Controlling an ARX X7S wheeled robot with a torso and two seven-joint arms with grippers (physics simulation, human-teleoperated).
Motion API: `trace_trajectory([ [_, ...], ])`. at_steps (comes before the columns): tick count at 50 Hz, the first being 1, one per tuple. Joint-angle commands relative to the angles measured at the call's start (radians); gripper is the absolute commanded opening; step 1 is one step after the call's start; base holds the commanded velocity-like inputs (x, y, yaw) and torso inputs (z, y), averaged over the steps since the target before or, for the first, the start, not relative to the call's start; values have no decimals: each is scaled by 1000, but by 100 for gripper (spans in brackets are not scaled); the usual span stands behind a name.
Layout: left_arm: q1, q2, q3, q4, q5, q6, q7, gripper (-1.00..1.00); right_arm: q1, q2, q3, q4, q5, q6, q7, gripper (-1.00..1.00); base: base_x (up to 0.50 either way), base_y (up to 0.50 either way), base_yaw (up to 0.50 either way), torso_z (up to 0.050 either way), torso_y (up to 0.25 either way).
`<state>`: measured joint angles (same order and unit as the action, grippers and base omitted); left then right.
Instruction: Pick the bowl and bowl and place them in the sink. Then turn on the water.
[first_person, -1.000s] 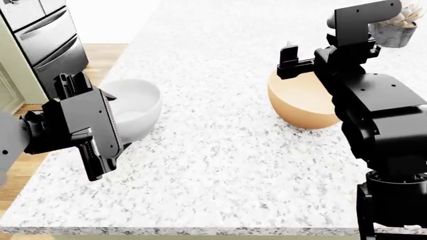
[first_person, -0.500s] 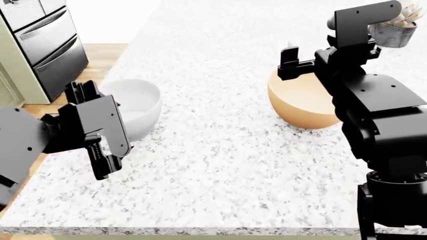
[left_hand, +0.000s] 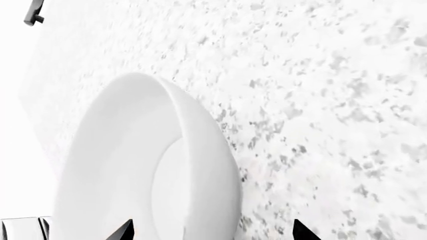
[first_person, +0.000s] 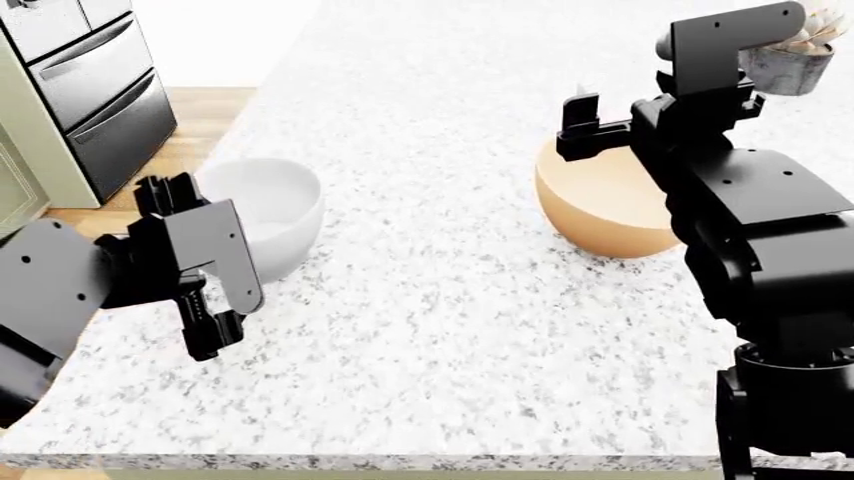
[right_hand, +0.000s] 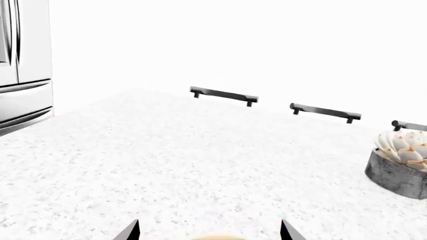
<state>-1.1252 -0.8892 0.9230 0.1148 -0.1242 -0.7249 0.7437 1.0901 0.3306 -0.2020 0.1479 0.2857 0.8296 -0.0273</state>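
The glossy white bowl (first_person: 276, 212) stands near the counter's left edge. My left gripper (first_person: 168, 187) is open at the bowl's near left side. In the left wrist view the white bowl's (left_hand: 133, 165) rim runs between the spread tips of the left gripper (left_hand: 212, 232), and nothing is held. The peach-tan bowl (first_person: 603, 208) stands on the right. My right gripper (first_person: 583, 108) hovers open just above its far rim. Only a sliver of this bowl (right_hand: 210, 237) shows between the tips of the right gripper (right_hand: 208, 234). The sink is out of view.
A small grey plant pot (first_person: 793, 58) (right_hand: 400, 167) stands behind the right arm. A steel fridge (first_person: 91, 85) stands beyond the speckled counter's (first_person: 441, 300) left edge, over wood floor. Dark cabinet handles (right_hand: 223, 95) line the far side.
My left arm has moved slightly down and to the right and its wrist has turned, with the fingers still at the white bowl's side. The right arm and both bowls have not moved.
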Motion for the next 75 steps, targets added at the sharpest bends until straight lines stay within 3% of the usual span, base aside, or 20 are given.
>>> trace_trajectory([
  [1, -7, 24, 21, -59, 22, 20, 0, 100, -2, 2, -1, 3, 2, -4, 2, 100, 0, 0, 0, 0, 0],
  [22, -6, 58, 43, -127, 39, 51, -3, 100, -2, 5, -3, 21, 4, -16, 3, 100, 0, 0, 0, 0, 0],
  [23, -5, 59, 41, -128, 39, 54, -7, -100, -2, 5, -3, 21, 4, -16, 4, 100, 0, 0, 0, 0, 0],
  [41, 10, 37, 3, -78, 19, 100, -41, -100, -13, 14, 5, -26, 19, 16, 15, 100, 0, 0, 0, 0, 0],
  [57, -57, -12, -75, 10, -16, 75, -35, -100, 14, 41, -29, -82, 29, 76, -10, 100, 0, 0, 0, 0, 1],
  [64, -73, -14, -95, 18, -24, 79, -38, -100, 63, 134, -129, -214, 55, 196, -120, 100, 0, 0, 0, 0, 1],
  [75, -59, -10, -116, 26, -44, 108, -52, -100, 260, 343, -351, -457, 140, 536, -341, 100, 0, 0, 0, 0, 0],
])
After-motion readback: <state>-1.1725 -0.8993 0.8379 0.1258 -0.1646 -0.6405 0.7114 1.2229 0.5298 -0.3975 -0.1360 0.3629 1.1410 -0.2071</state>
